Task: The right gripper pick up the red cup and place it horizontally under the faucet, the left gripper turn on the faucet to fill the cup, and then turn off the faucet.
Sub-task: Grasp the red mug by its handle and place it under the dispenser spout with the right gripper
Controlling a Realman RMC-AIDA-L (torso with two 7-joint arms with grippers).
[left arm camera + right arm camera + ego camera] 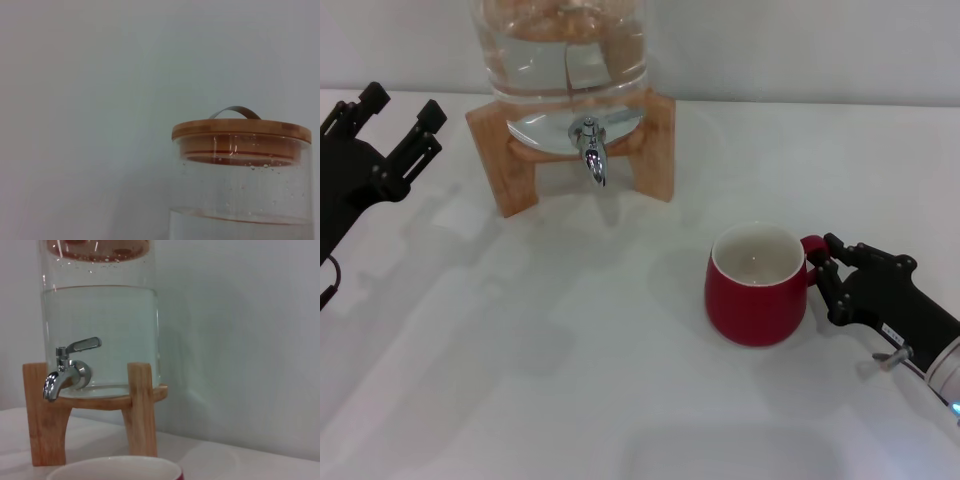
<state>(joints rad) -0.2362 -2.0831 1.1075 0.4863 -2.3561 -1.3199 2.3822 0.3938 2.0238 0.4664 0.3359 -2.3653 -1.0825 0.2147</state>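
The red cup (755, 300) stands upright on the white table, its cream inside showing and its handle pointing right. My right gripper (823, 272) is at that handle, its black fingers closed on either side of it. Only the cup's rim (115, 467) shows in the right wrist view. The chrome faucet (590, 145) juts from the glass jar (560, 50) at the back, its lever (82, 344) lying level and no water running. My left gripper (400, 115) hangs open at the far left, well apart from the faucet.
The jar rests on a wooden stand (510, 150) with legs either side of the spout. It holds water and has a wooden lid (240, 130) with a metal handle. A white wall rises behind. Bare table lies between the cup and the stand.
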